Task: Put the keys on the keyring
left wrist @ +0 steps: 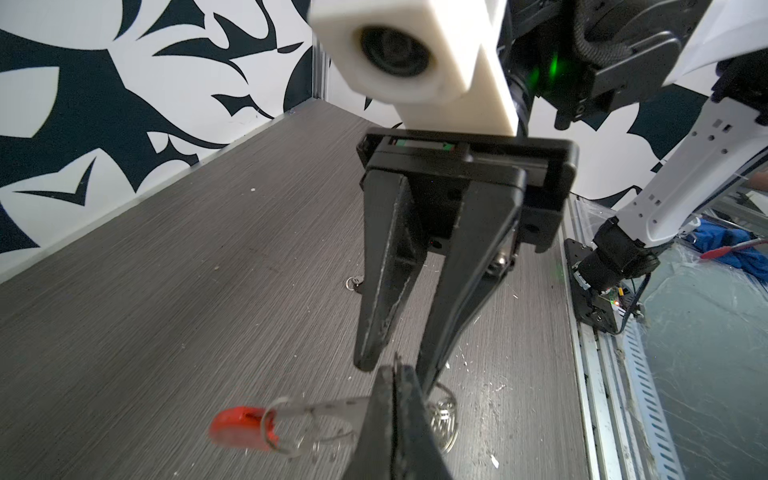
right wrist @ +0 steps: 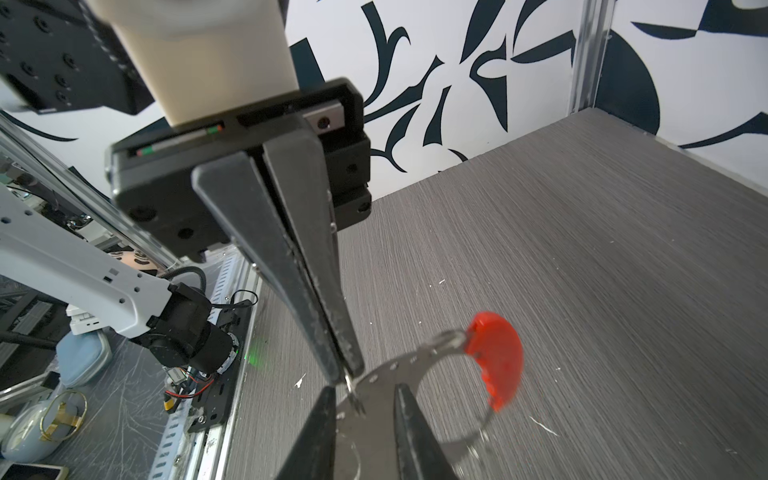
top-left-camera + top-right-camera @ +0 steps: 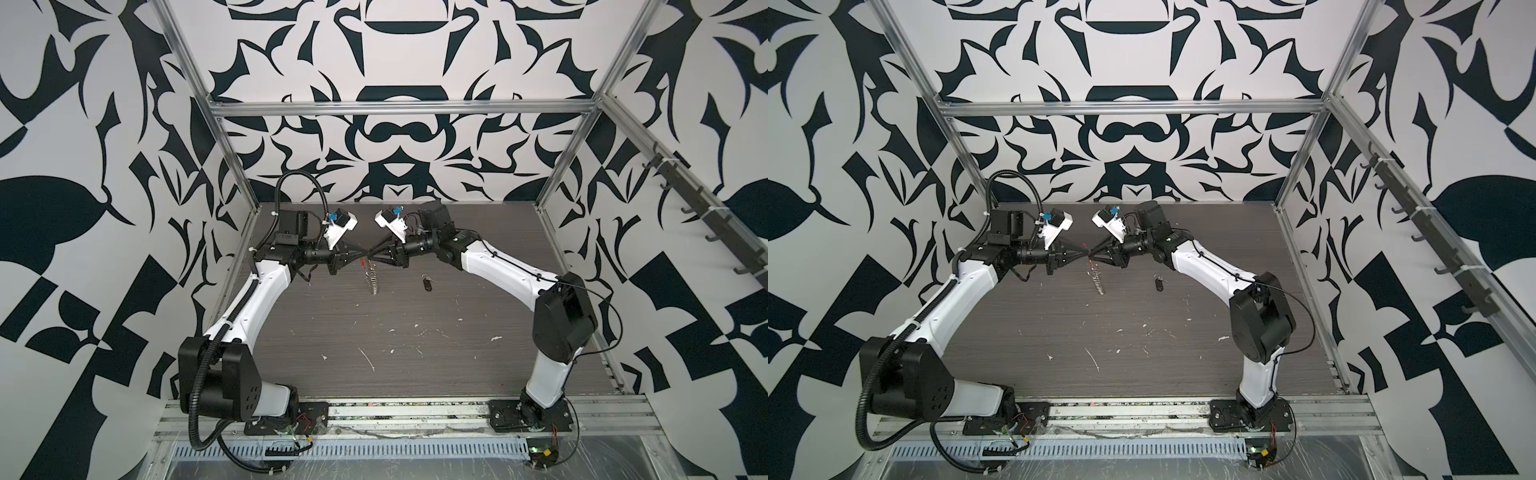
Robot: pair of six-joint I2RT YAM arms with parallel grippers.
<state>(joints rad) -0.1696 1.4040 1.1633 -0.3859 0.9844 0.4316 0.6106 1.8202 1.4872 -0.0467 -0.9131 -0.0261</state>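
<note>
The keyring (image 3: 372,282) hangs in mid-air over the middle of the table, a red plastic piece (image 1: 241,428) at its top and silvery links dangling below. My left gripper (image 1: 397,368) is shut on its thin metal edge. My right gripper (image 2: 365,388) faces it tip to tip, its jaws a little apart astride the flat perforated band (image 2: 399,368), and it grips nothing that I can see. The keys (image 3: 426,284) are a small black fob that lies on the table below the right forearm, apart from both grippers. In both top views the two grippers meet at the keyring (image 3: 1096,280).
The grey wood-grain table (image 3: 415,357) carries white flecks. Aluminium rails (image 3: 415,419) holding both arm bases run along its front edge. Metal frame posts (image 3: 561,183) and patterned walls close in the back and sides. Cables and clutter lie beyond the front rail.
</note>
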